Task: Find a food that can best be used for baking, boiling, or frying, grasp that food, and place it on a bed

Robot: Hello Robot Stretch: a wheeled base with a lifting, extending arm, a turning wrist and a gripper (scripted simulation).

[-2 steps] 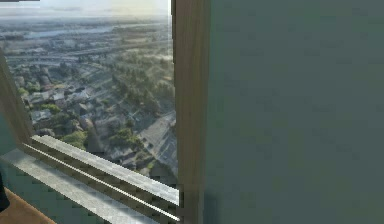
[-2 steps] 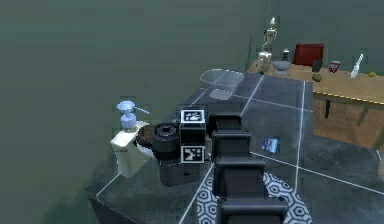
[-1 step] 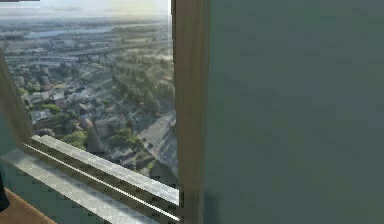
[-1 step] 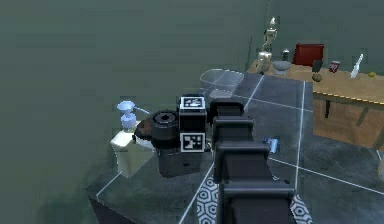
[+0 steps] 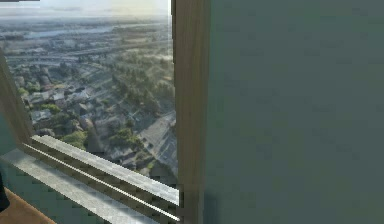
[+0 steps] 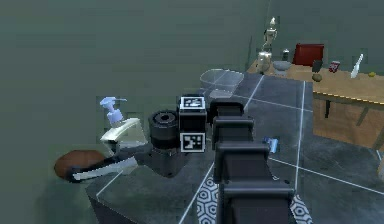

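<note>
In the arm side view a brown rounded thing [image 6: 68, 162], shaped like a potato, hangs at the far end of my gripper [image 6: 97, 166]. It is past the counter's left edge with only green wall behind it, so the gripper holds it. The thin fingers [image 6: 112, 168] run left from the dark gripper body. The arm's dark bar rises from the bottom edge over the dark counter [image 6: 250, 120].
A white spray bottle [image 6: 113, 115] stands just behind the gripper, and a glass bowl [image 6: 222, 78] sits farther along the counter. At the back right is a wooden table [image 6: 350, 88] with small items and a red chair [image 6: 310, 52]. The forward view faces a window [image 5: 95, 90] and a green wall [image 5: 295, 110].
</note>
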